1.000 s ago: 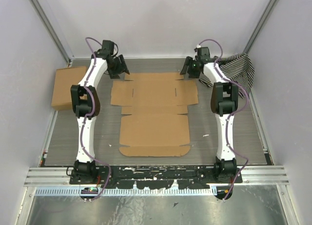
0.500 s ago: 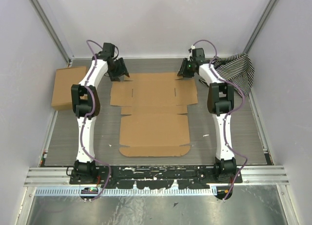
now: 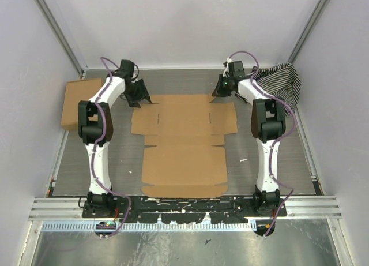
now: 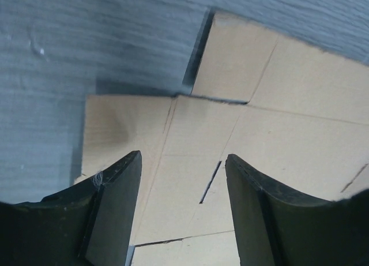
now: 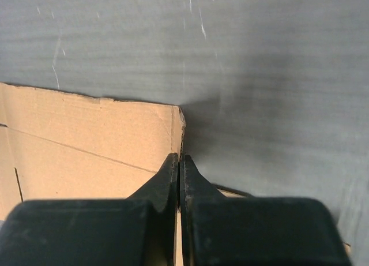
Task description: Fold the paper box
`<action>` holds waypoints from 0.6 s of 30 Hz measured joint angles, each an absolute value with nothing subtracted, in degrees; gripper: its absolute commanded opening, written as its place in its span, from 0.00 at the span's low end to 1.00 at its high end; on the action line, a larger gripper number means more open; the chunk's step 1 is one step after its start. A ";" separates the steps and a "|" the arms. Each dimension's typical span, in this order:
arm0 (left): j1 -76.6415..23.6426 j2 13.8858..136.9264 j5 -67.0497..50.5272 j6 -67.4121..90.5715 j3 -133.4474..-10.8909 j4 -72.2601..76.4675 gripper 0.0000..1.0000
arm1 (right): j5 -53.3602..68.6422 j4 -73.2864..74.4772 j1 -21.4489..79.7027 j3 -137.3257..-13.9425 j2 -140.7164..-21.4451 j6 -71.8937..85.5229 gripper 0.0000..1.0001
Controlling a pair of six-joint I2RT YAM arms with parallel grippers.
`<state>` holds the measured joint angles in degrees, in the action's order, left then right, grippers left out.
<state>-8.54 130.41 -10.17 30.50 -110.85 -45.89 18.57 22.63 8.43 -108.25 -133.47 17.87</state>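
The paper box lies as a flat brown die-cut sheet in the middle of the table. My left gripper hovers open over its far left corner. In the left wrist view the fingers stand wide apart over the sheet, with a slot between them and nothing held. My right gripper is at the far right corner of the top flap. In the right wrist view its jaws are shut, with the flap's corrugated edge running in between them.
A ready-formed brown cardboard box sits against the left wall. A black-and-white striped cloth is bunched at the far right corner. Walls close in the table on the left, right and far sides.
The right gripper has closed on the flap's edge. The whole sheet has slid toward the near edge of the table. The left gripper dropped a little toward the sheet's corner.
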 measured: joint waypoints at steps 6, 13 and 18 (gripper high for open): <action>-9.10 123.22 -10.70 30.68 -104.60 -44.12 0.68 | 16.36 23.20 9.43 -94.94 -123.59 16.36 0.01; -10.52 122.28 -10.59 30.48 -103.35 -43.53 0.67 | 14.44 23.11 11.99 -88.23 -118.87 16.49 0.01; -11.49 122.85 -8.73 29.98 -103.35 -44.82 0.66 | 13.85 22.50 12.64 -87.35 -118.45 17.56 0.01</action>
